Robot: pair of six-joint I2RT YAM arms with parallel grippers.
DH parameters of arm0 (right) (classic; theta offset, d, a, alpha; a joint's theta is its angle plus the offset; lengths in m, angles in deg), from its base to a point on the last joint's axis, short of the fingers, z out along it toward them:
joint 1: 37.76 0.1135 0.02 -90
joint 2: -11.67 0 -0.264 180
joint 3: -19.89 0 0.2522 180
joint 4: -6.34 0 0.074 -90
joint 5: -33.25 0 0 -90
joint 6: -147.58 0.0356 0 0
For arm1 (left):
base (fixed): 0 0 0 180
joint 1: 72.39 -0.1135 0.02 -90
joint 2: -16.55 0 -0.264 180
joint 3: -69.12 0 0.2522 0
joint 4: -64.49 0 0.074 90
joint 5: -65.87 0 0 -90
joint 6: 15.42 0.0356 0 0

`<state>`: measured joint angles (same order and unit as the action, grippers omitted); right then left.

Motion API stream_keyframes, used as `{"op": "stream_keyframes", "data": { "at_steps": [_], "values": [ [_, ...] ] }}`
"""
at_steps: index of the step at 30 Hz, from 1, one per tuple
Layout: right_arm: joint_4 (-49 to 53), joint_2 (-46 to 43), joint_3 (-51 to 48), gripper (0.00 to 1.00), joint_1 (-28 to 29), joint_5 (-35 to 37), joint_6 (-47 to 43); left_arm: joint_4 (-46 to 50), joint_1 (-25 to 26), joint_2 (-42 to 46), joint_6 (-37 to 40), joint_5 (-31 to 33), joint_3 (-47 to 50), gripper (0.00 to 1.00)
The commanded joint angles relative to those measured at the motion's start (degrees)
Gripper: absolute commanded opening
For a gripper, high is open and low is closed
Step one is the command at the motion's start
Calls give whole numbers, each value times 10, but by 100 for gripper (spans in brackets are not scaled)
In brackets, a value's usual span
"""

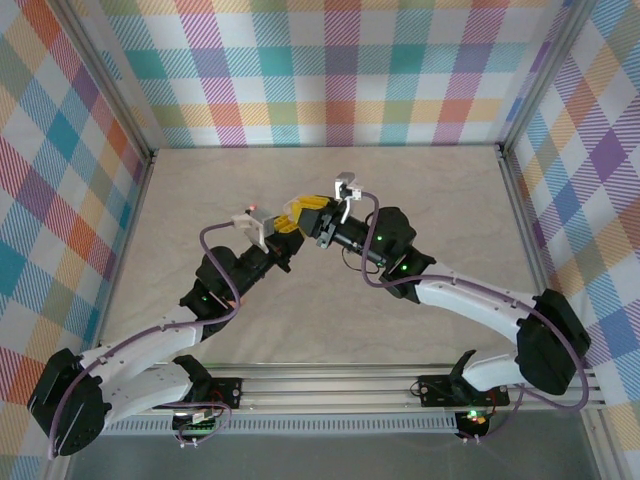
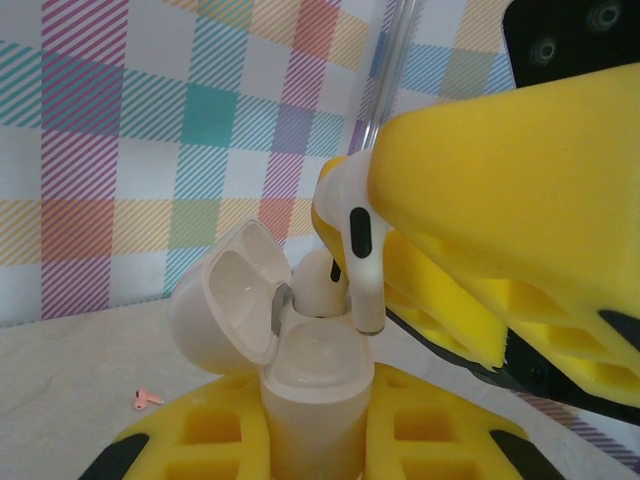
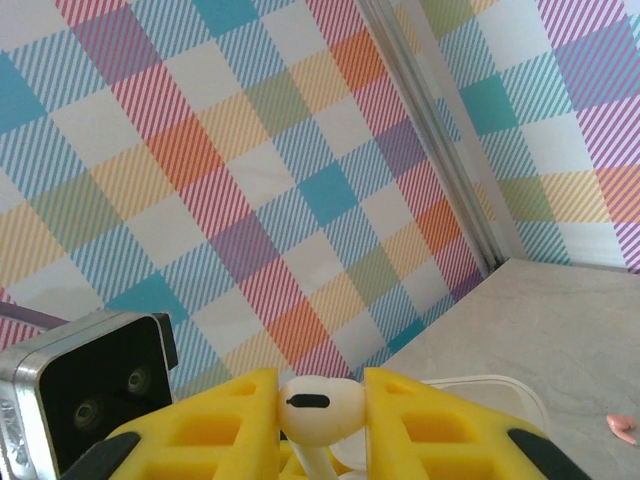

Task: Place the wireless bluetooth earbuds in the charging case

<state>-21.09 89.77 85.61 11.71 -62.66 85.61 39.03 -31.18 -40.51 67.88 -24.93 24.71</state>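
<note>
My left gripper [image 2: 315, 425] is shut on a white charging case [image 2: 315, 400], held upright with its lid [image 2: 225, 300] swung open to the left. One white earbud [image 2: 320, 285] sits in the case's far slot. Just above the opening hangs a second white earbud [image 2: 362, 255], stem pointing down, with my right gripper [image 3: 320, 410] shut on its head [image 3: 320, 408]. From above, both grippers [image 1: 283, 222] [image 1: 305, 212] meet over the middle of the table. A salmon-pink earbud [image 2: 146, 399] lies on the table beyond the case, also visible in the right wrist view [image 3: 622, 428].
The marbled table [image 1: 420, 200] is boxed in by plaid walls with a metal post [image 3: 440, 130] at the corner. The left wrist camera housing [image 3: 85, 385] sits close beside my right fingers. The right arm's yellow finger [image 2: 500, 200] crowds the space above the case.
</note>
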Motion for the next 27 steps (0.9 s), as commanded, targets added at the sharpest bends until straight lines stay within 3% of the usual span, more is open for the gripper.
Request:
{"op": "stream_keyframes", "data": {
  "at_steps": [1,8,16,22,27],
  "values": [
    [-7,17,16,25,9,5,-14,-43,8,1,-2,-18,-12,0],
    [65,18,32,26,17,46,-37,-38,8,4,7,-19,-13,0],
    [102,-9,61,28,16,10,-43,-13,8,8,30,-15,-7,0],
    [283,-73,128,29,12,-48,-168,92,8,39,96,-79,-18,0],
    [386,-110,153,29,5,-110,-244,105,6,68,119,-139,-8,0]
  ]
}}
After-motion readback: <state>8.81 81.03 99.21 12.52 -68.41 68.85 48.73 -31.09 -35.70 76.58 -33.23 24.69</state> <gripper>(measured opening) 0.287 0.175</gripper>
